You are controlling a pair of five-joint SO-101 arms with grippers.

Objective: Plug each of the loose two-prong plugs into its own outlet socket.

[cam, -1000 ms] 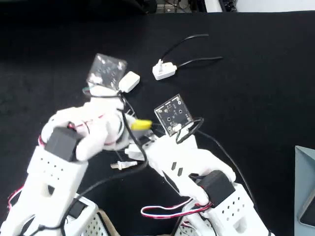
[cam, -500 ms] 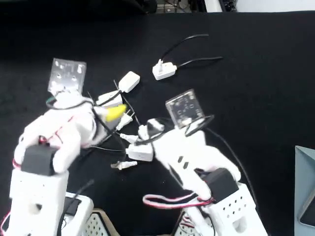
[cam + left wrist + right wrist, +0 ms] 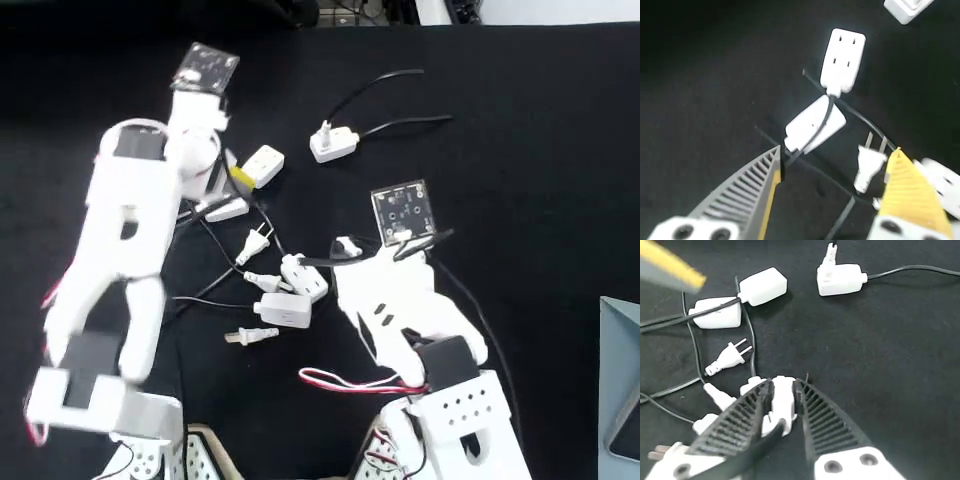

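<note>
Several white outlet sockets and two-prong plugs lie tangled with black cables on the black table. My left gripper (image 3: 235, 172) (image 3: 837, 152) hangs wide open over a socket block (image 3: 815, 125) (image 3: 225, 208), beside a four-hole socket (image 3: 842, 60) (image 3: 262, 165) and a loose plug (image 3: 869, 161) (image 3: 258, 243). My right gripper (image 3: 782, 382) (image 3: 335, 255) is open by a narrow gap just above another socket (image 3: 782, 400) (image 3: 305, 278). One more socket (image 3: 282, 311) and a plug (image 3: 250, 337) lie nearer the arm bases.
A white outlet socket with a plug already in it and two black cables sits further back. A grey bin (image 3: 620, 370) stands at the right edge. Black cables cross the ground between the sockets. The left gripper's yellow finger (image 3: 670, 265) shows in the right wrist view.
My left arm swung from low at the left to stretched far back over the sockets. My right gripper drew back to the right, uncovering the socket under it.
</note>
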